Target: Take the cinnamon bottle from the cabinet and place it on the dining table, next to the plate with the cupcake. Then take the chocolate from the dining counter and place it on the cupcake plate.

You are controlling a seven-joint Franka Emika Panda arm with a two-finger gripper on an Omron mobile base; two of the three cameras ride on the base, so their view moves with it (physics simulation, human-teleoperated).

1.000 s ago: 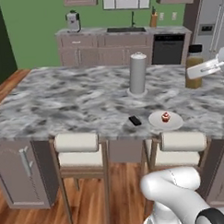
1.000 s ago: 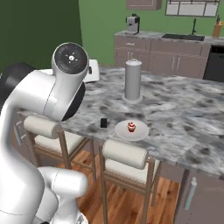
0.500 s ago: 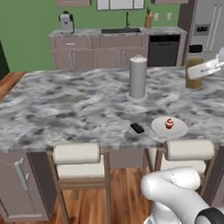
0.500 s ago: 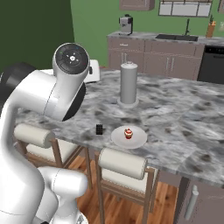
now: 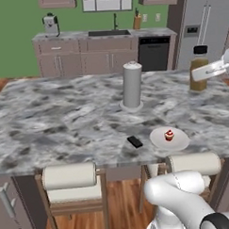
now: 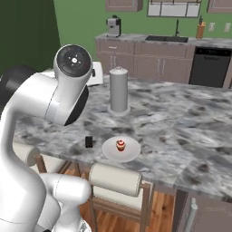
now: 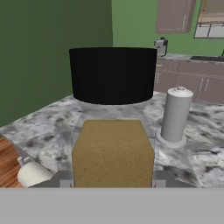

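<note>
small white plate (image 5: 170, 139) on the marble counter (image 5: 65, 123) holding a cupcake (image 5: 169, 135), chocolate (image 5: 134, 142) just beside it, claw (image 5: 205, 71) gripping the cinnamon bottle (image 5: 199, 68)

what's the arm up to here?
The end effector is shut on the cinnamon bottle, holding it upright above the right side of the dining table. The cupcake sits on the plate, with the chocolate lying just beside the plate on the marble.

A home kitchen: marble island counter (image 5: 50, 114) with stools (image 5: 70, 184), sink (image 5: 106, 33) (under a window), dishwasher (image 5: 154, 53), fridge (image 5: 202, 27).
</note>
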